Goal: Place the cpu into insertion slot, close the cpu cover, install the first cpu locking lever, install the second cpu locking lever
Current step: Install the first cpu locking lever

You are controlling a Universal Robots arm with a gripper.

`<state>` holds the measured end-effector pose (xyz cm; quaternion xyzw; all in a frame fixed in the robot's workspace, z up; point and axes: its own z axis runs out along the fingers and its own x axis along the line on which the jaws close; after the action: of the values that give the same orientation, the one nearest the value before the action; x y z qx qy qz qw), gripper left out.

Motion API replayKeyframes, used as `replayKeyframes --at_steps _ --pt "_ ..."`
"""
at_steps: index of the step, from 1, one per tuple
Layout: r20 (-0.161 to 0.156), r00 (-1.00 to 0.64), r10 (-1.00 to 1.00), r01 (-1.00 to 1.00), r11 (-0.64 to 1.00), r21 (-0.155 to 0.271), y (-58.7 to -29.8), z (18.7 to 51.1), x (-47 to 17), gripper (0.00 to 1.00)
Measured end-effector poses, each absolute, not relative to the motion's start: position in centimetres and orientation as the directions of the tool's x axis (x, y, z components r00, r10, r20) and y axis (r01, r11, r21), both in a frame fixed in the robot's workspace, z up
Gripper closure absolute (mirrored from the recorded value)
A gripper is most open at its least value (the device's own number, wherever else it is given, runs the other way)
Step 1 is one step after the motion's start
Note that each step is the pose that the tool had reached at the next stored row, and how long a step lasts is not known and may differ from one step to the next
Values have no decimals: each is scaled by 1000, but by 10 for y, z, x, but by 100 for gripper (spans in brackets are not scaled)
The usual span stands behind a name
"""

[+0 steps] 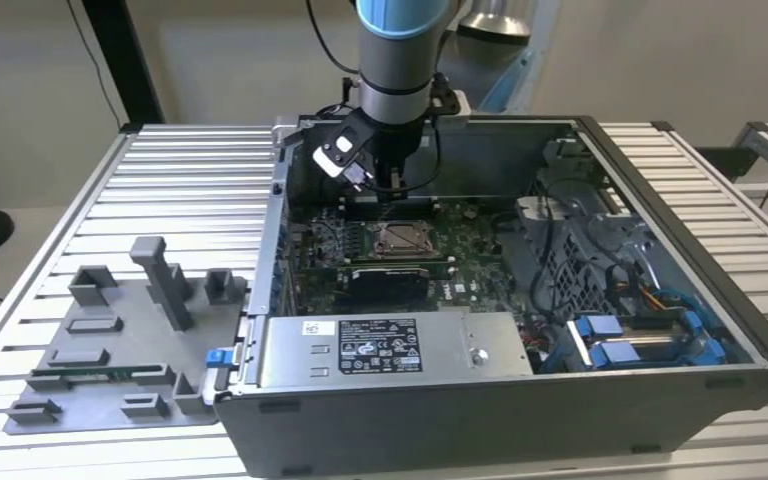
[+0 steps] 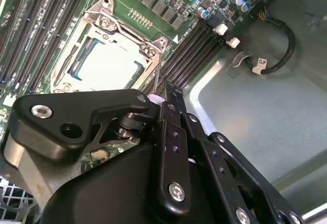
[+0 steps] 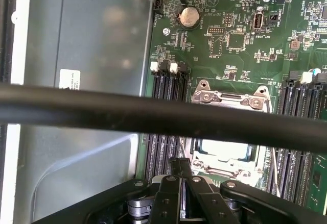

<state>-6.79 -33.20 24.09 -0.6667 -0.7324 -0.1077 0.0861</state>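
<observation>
The cpu [image 2: 104, 66] lies flat in the insertion slot [image 1: 398, 238] on the green board, its pale metal top [image 3: 225, 150] showing through the cut-out. Over it, the silvery cpu cover [image 2: 110, 25] lies down flat, and its hinged end [image 3: 230, 97] also shows in the first wrist view. A thin wire locking lever [image 2: 157, 73] runs along one side of the socket. My gripper [image 2: 168, 89] hangs shut just above the socket's edge [image 3: 180, 164], its tips beside that lever. Another thin lever [image 3: 276, 168] lies along the far side. In the exterior view my gripper [image 1: 381, 180] is inside the open case.
A black cable [image 3: 163, 117] crosses the first wrist view. Long black memory slots [image 2: 196, 50] flank the socket. A silver power supply [image 1: 371, 350] and blue drive brackets [image 1: 638, 340] stand in the case. On the exterior view's left is a grey fixture plate [image 1: 117, 350].
</observation>
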Motion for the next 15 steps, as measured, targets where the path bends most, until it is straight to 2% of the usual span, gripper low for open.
replayKeyframes --at_steps 5,8,12,15 --pt "274 -96 957 995 88 43 -332 241 -68 100" --pt "297 -96 950 995 86 45 -332 241 -70 100" --pt "299 -96 949 995 87 45 -341 241 -71 100" --pt "323 -96 941 995 85 48 -344 240 -74 100"
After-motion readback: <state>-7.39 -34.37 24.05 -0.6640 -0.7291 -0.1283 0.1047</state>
